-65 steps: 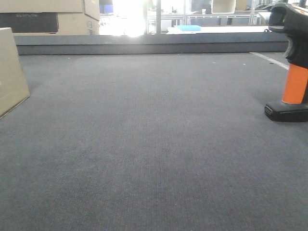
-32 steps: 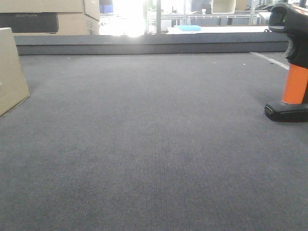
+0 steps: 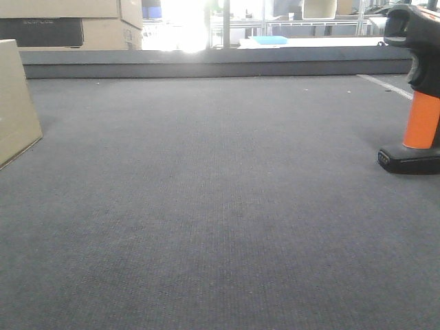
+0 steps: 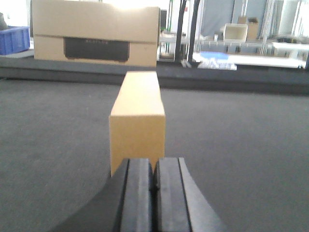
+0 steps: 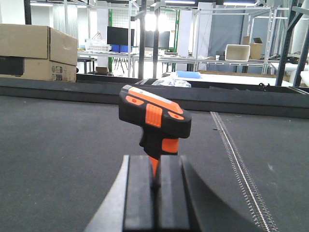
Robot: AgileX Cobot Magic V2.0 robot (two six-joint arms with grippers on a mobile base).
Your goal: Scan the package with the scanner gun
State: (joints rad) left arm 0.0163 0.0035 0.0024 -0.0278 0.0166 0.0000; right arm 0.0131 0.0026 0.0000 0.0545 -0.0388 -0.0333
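Two arms face two separate things, and that split decides the coming move. In the right wrist view the scanner gun (image 5: 155,116) stands upright on the dark grey mat (image 5: 58,159), straight ahead of the right gripper (image 5: 155,162) and near it, its orange neck running vertically just above the fingertips and its bulky head sloping down toward the right of that view. That gripper's fingers are pressed together with only a thin seam between them, holding nothing. In the left wrist view the package (image 4: 137,121) lies straight ahead of the left gripper (image 4: 154,166), whose fingers are likewise pressed together and empty. The box shows us its narrow end face, so its long axis runs away from the gripper, toward the larger cardboard box (image 4: 96,38) with the dark panel behind. In the front view the package sits at the far left edge and the scanner gun at the far right, well apart. We judge the right arm the nearer one for the scanner gun; it would need to spread its fingers and take the upright neck from the sides. We see no label on the package in any view, so we cannot tell which face must meet the scanner gun.
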